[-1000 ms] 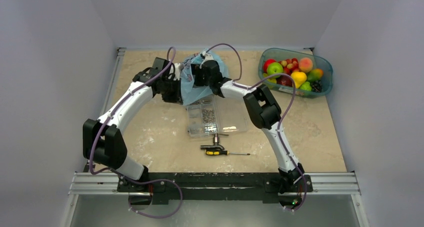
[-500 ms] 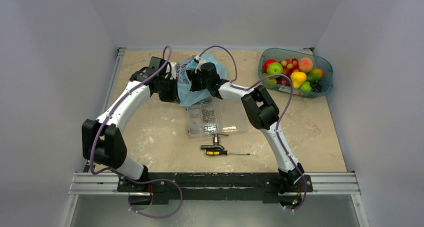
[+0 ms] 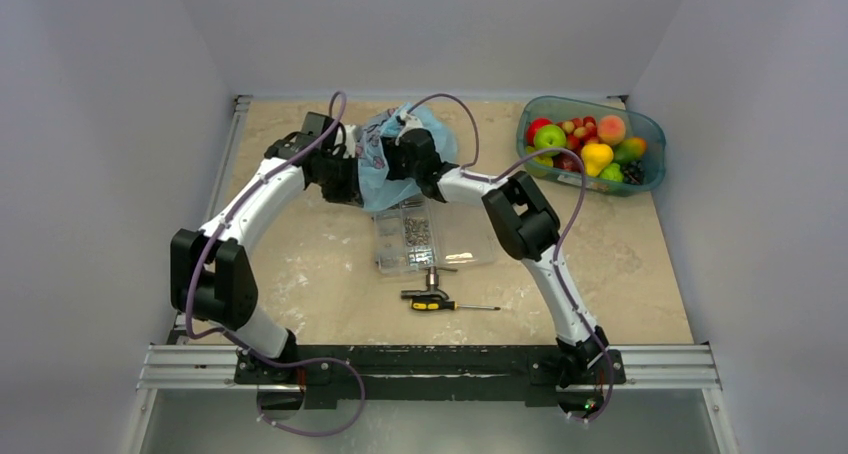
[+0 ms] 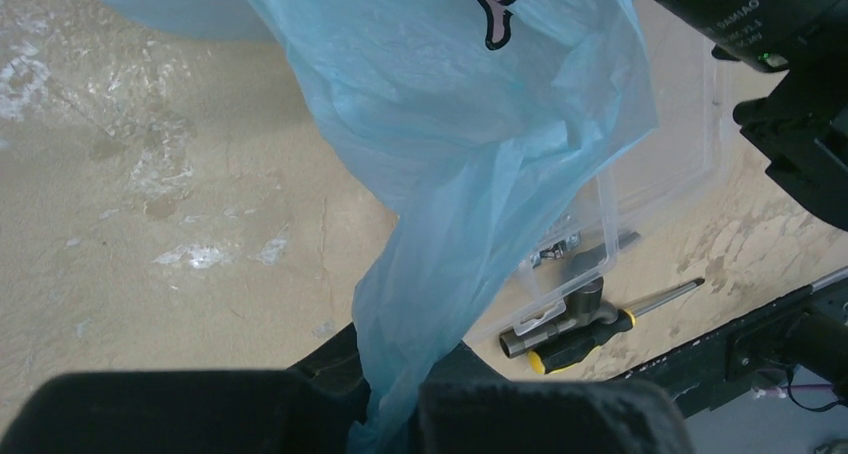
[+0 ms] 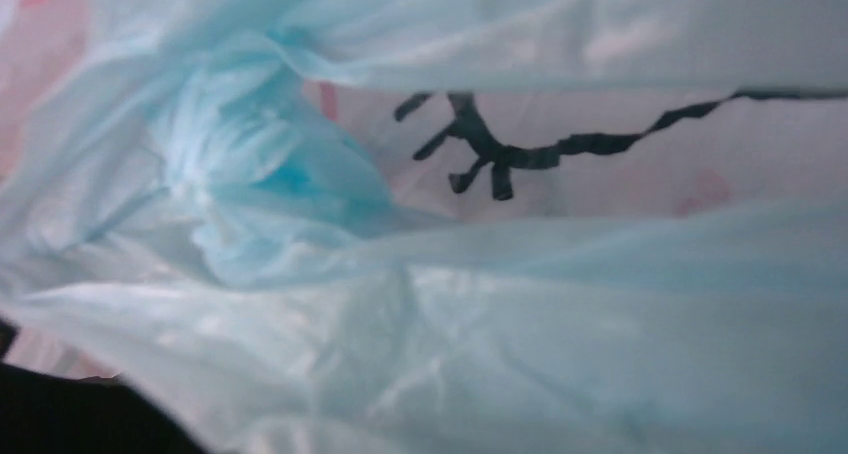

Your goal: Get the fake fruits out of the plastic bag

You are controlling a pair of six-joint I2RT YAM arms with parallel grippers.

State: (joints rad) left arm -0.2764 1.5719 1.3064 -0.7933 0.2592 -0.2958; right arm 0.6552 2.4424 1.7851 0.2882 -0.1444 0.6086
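**While 2 arms crowd the bag, no fruit shows inside it**

Top view: the plastic bag [image 3: 378, 179], thin and light blue, sits bunched at the far middle of the table [image 3: 300, 264]. The left gripper [image 3: 357, 171] and the right gripper [image 3: 392, 157] meet close together at it. Its near edge overlaps a clear compartment box [image 3: 425, 239], and a screwdriver [image 3: 445, 305] lies nearer. Fake fruits [image 3: 590, 146] fill a teal tub [image 3: 655, 134] at the far right, well apart from the bag.

Left wrist view: the left gripper [image 4: 395, 419] is clamped on a twisted strand of bag film. The bag hangs lifted over bare table and a corner of the box.

Right wrist view: crumpled film with a dark printed mark [image 5: 480, 154] fills the frame. The right gripper is partly closed, but I cannot tell whether any fruit is inside.

Risk, as I judge it: with the 2 grippers this close, pulling apart could tear the film, or they could knock together. A fruit tipped out could roll away. Bare table lies to the left and near left. The far wall [image 3: 430, 34] stands close behind the bag, and the box is just near it.
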